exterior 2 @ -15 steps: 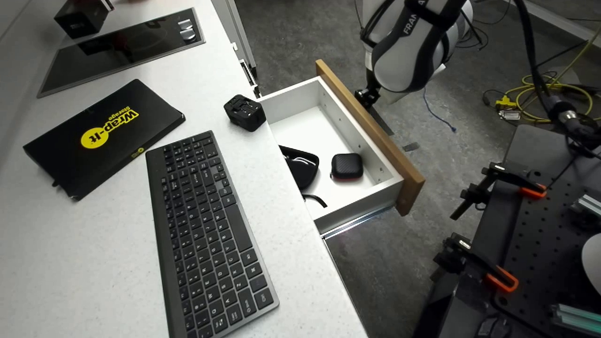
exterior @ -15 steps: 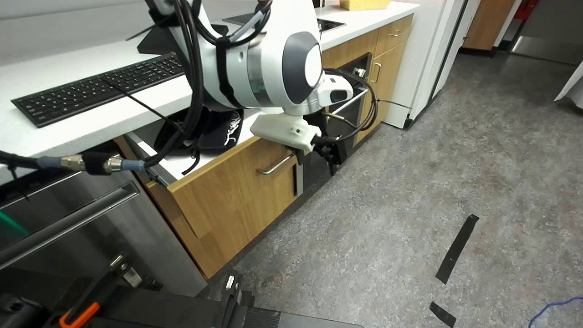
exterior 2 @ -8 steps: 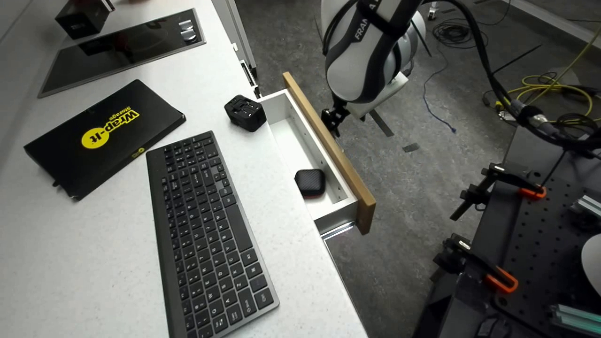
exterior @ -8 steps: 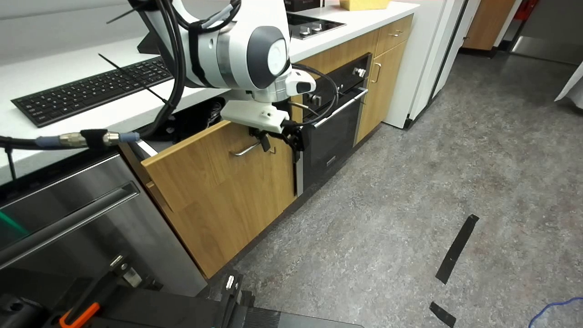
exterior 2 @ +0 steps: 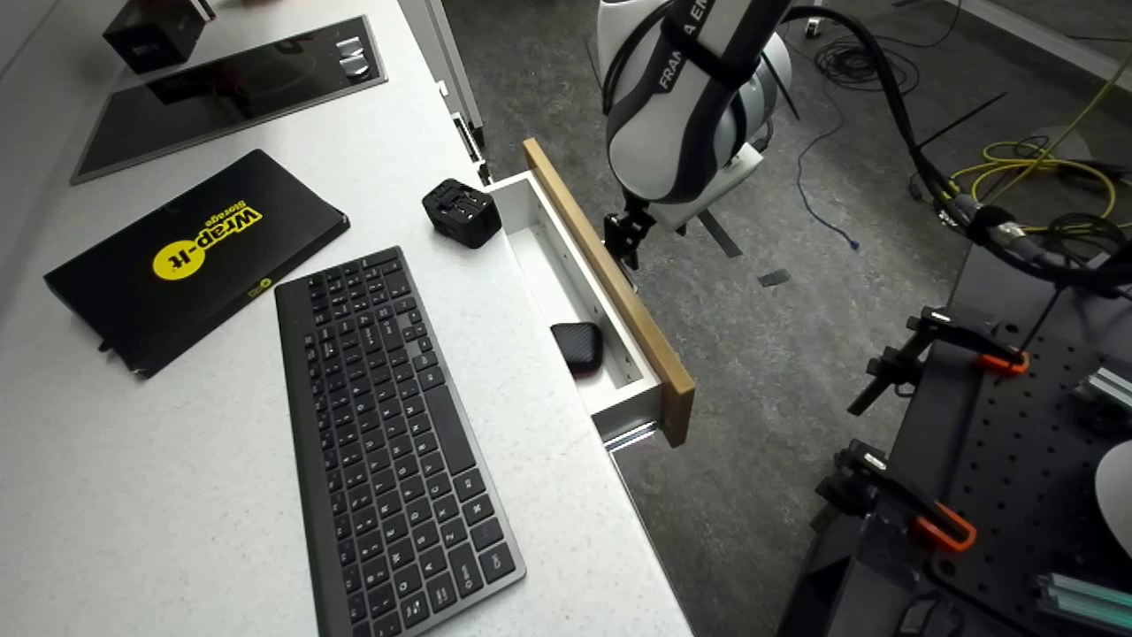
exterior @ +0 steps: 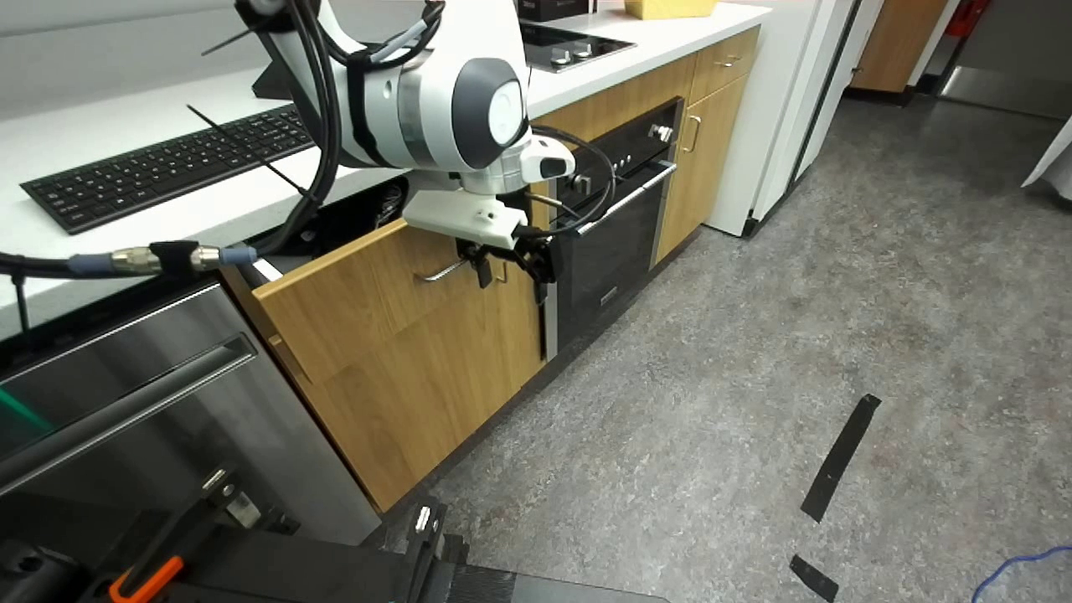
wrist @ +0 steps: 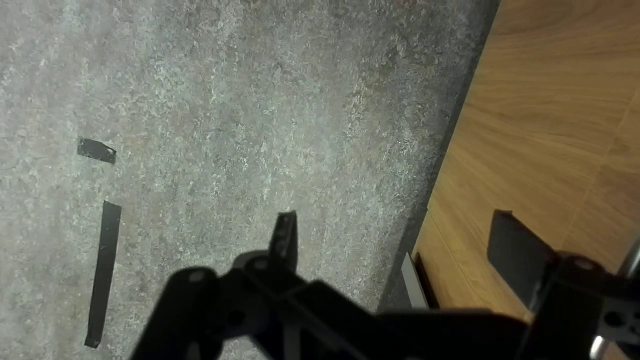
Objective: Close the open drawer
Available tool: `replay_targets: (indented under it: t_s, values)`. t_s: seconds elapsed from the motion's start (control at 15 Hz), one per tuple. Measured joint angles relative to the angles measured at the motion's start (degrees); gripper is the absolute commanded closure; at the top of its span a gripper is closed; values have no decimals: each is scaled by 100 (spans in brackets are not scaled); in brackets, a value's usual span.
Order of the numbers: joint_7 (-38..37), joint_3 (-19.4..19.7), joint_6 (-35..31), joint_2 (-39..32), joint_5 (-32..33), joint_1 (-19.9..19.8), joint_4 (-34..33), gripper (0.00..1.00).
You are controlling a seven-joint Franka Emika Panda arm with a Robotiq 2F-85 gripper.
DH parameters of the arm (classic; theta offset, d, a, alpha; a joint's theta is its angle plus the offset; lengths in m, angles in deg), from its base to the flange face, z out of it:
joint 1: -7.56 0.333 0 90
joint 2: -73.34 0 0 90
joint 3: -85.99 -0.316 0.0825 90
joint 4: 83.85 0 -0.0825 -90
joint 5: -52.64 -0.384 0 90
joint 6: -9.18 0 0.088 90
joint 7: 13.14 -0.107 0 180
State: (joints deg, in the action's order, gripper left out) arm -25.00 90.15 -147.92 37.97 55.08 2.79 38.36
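Oak drawer [exterior 2: 613, 283] less open now

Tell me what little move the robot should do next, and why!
I'd probably push the wooden-fronted drawer gently inward: its white interior shows beyond the countertop, so it isn't shut, and the open gripper is near the silver bar handle.

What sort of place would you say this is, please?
Probably a kitchen, perhaps in an office or lab: a cooktop is set in the white counter, what looks like an oven sits below, and a keyboard rests on top.
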Motion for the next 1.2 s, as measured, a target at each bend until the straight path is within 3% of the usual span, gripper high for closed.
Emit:
replay_targets:
  t_s: [0.4, 0.8, 1.2]
  values:
    - [413, -581, -44, -161, -888, -299, -164, 0]
    - [483, -1207, -123, -453, -1199, -276, -520, 0]
    - [581, -1233, -136, -544, -1224, -252, -608, 0]
